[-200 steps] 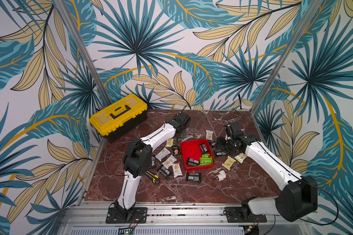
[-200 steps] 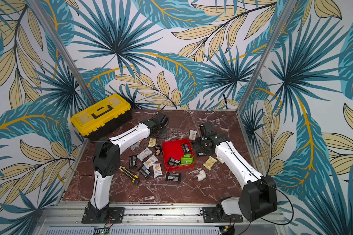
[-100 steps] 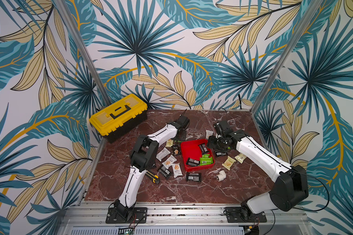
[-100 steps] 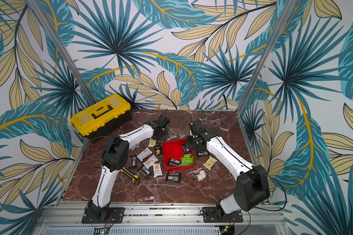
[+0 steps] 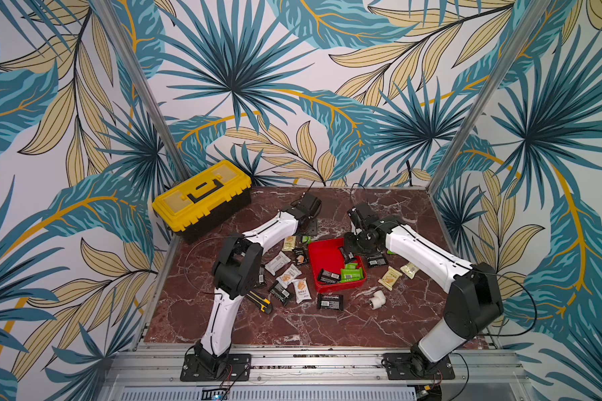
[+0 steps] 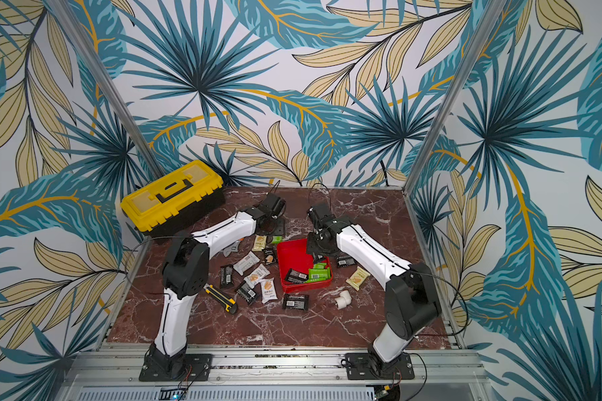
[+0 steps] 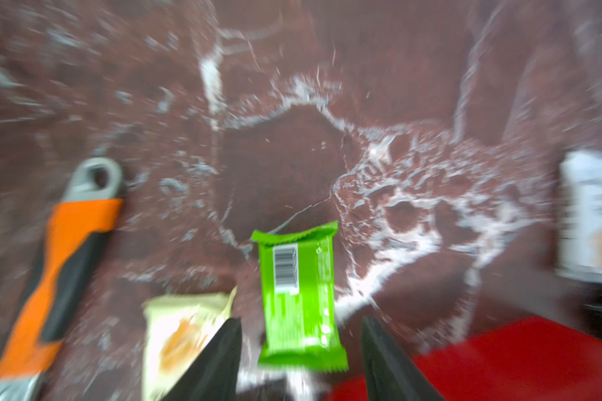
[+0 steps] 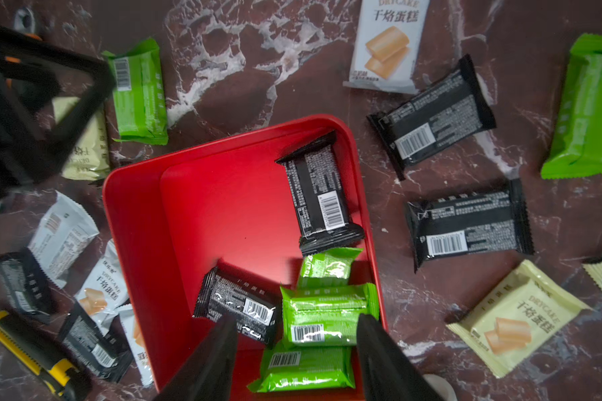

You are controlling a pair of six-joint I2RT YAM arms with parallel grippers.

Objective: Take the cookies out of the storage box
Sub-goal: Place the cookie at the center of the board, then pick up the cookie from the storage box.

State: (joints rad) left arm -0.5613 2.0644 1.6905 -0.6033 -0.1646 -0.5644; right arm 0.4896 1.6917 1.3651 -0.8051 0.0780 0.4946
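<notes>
**Red storage box, cookies scattered around it**

Red storage box [image 8: 223, 208] sits mid-tabletop [image 8: 258, 69], holding two black and three green cookies [image 8: 322, 312]. The right tool [image 8: 295, 316] hovers above them, released and empty. The left tool [image 7: 301, 319] (blurred view) is released too. A green packet [image 7: 298, 277] lies between its tips, just outside the box.

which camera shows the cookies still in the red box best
Right wrist view: it looks into the storage box, showing two black and three green cookies sharply. Both top views show them tiny, partly behind the right arm. Left wrist shows only a blurred red corner.
</notes>
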